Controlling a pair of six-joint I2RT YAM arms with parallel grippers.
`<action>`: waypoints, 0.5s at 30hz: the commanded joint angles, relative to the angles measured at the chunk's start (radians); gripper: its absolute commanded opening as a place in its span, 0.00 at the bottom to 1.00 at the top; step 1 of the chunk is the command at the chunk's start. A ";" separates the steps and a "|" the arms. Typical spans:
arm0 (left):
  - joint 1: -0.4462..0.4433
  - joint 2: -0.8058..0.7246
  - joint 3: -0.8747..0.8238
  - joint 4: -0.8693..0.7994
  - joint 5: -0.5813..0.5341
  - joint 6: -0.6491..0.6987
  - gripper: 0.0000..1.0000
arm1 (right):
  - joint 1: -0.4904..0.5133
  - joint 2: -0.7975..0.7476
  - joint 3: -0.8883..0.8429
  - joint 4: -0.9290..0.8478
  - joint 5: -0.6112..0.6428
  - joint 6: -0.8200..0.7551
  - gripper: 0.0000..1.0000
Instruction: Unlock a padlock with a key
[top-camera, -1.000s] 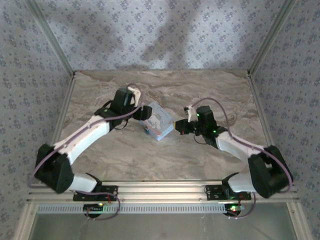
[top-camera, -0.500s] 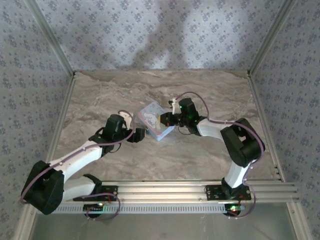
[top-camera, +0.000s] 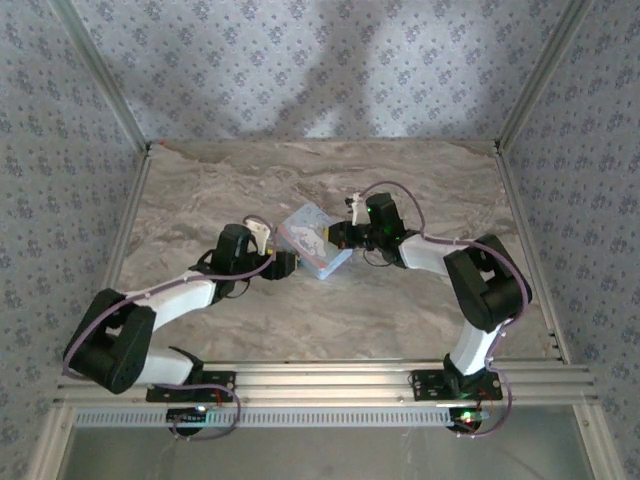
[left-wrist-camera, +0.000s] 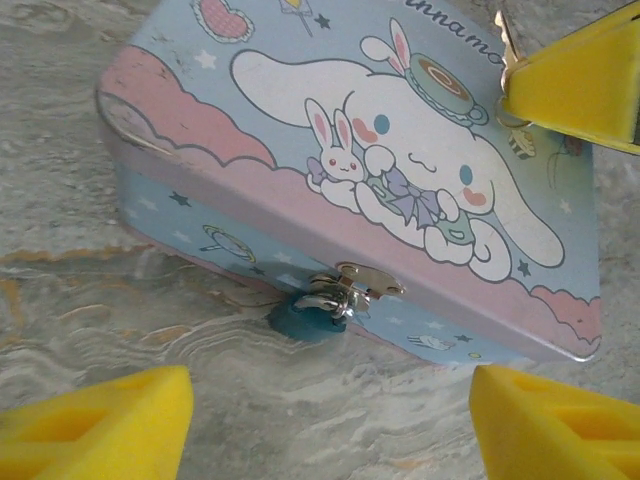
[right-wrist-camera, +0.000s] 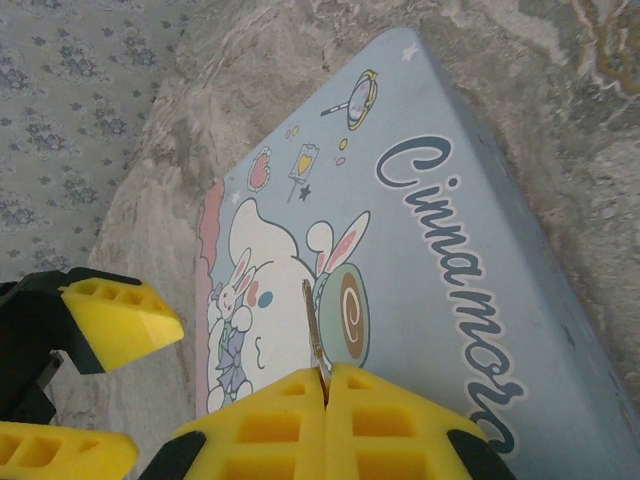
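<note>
Left gripper (left-wrist-camera: 330, 430): jaws stand wide apart and hold nothing. Its yellow pads (left-wrist-camera: 95, 420) are low over the table (left-wrist-camera: 130, 300), short of the box.
Padlock (left-wrist-camera: 303, 322): small and dark bluish, straight ahead of the left gripper. It is roughly in line with the gap between the pads and clear of both.
Padlock mount: it hangs from the metal clasp (left-wrist-camera: 350, 288) on the box wall that faces the left gripper, down at table level.
Box (left-wrist-camera: 330, 190): light blue tin with a cartoon rabbit on its closed lid. It lies just beyond the left gripper's pads and beneath the right gripper's tips.
Right gripper (right-wrist-camera: 325, 378): pads pressed together, pinching the key.
Key (right-wrist-camera: 311, 320): a thin metal blade sticking out past the right gripper's fingertips, over the lid. I cannot tell whether it touches the lid.
Padlock from the right gripper: across the lid from the key tip, below the lid edge on the wall nearest the left gripper, well apart from the key.
Grippers: they face each other across the box, the left on the padlock side and the right above the lid's opposite corner.
</note>
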 joint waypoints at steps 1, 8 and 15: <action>0.004 0.033 -0.011 0.099 0.078 0.020 0.68 | -0.023 0.029 0.014 -0.082 0.004 -0.052 0.00; 0.003 0.140 0.020 0.136 0.125 0.062 0.63 | -0.034 0.042 0.032 -0.108 -0.016 -0.089 0.00; -0.009 0.233 0.041 0.209 0.101 0.070 0.64 | -0.037 0.040 0.034 -0.121 -0.019 -0.098 0.00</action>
